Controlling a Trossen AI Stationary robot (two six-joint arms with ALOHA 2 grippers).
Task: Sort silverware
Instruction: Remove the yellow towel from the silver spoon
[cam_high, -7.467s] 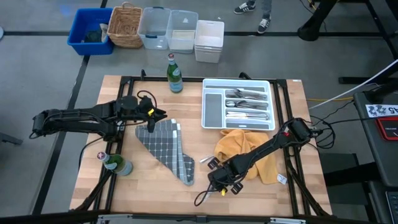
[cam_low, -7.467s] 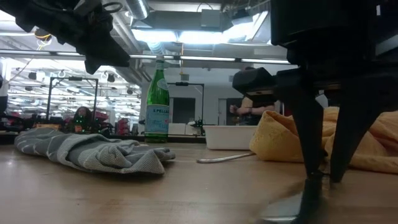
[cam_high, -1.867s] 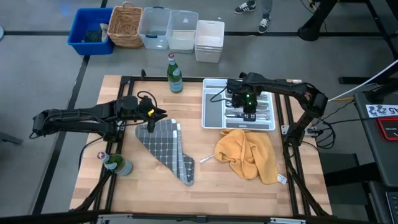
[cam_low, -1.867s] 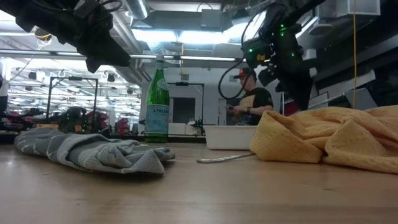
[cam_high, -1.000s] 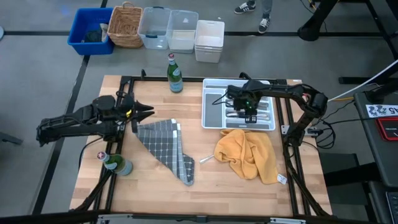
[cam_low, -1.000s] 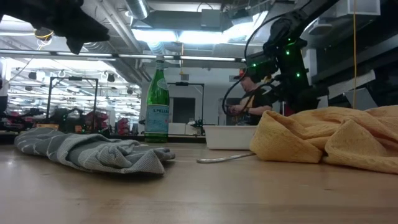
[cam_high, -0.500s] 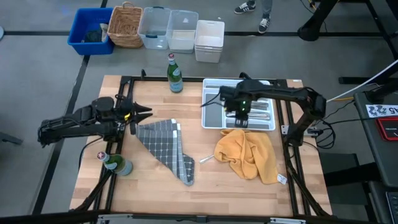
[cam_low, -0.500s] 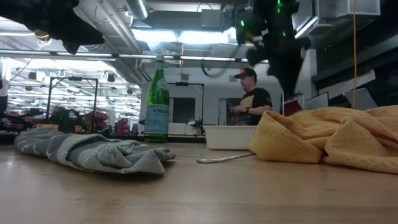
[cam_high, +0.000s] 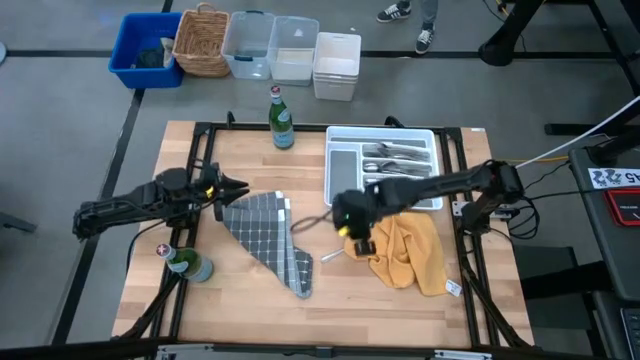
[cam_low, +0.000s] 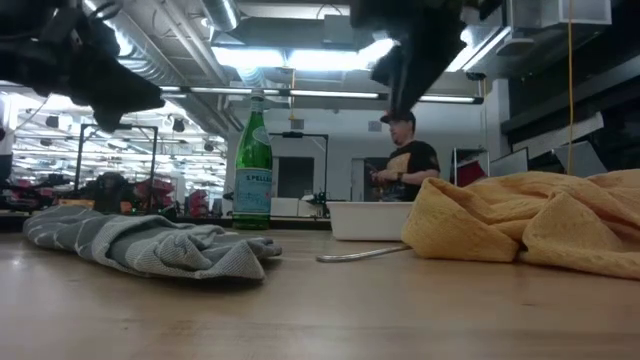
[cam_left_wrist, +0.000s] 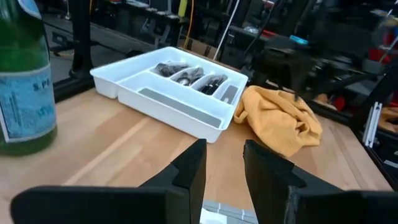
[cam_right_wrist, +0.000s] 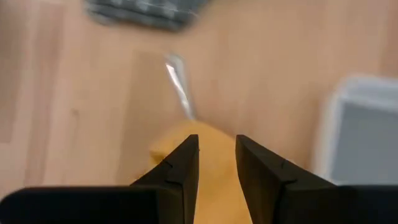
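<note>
On the wooden worktop (cam_high: 250, 290), the white compartmented tray (cam_high: 345, 175) sits toward the far right, and most of the silverware (cam_high: 395, 155) lies in its narrow compartments; individual forks, spoons and knives there cannot be told apart. One further piece of silverware (cam_high: 328, 256) lies loose on the worktop between the grey checked cloth (cam_high: 265, 240) and the yellow cloth (cam_high: 405, 250), its far end hidden under the yellow cloth; in the low view only a slim handle shows, so its type cannot be determined. The right gripper (cam_high: 352, 218) hangs above the worktop at the near left edge of the yellow cloth, just beside that loose piece. In the right wrist view its two fingers (cam_right_wrist: 180, 171) stand a narrow gap apart with nothing between them, though the view is blurred. The left gripper (cam_high: 238, 190) is positioned at the far left corner of the grey checked cloth; in the left wrist view its fingers (cam_left_wrist: 189, 168) are likewise parted by a narrow gap and hold nothing. A green glass bottle (cam_high: 282, 120) stands upright left of the tray, and a second green bottle (cam_high: 185, 263) stands near the left edge. In the low view both grippers are cut off at the top, and a person (cam_low: 405, 160) stands in the room beyond.
</note>
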